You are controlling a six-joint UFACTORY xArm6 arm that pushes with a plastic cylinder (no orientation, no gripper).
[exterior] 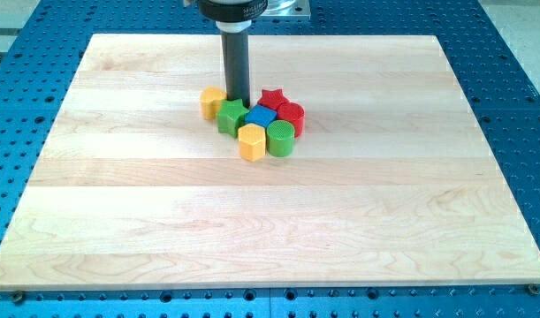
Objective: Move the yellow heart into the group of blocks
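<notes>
The yellow heart [213,102] sits at the left end of a tight cluster on the wooden board [270,221]. It touches the green star [231,117]. My tip [238,98] stands just right of the yellow heart, at the top edge of the green star. The cluster also holds a blue cube [261,117], a red star [271,98], a red cylinder [292,116], a green cylinder [281,139] and a yellow hexagon [251,141].
The board lies on a blue perforated table [508,53]. The arm's mount [245,9] hangs at the view's top centre.
</notes>
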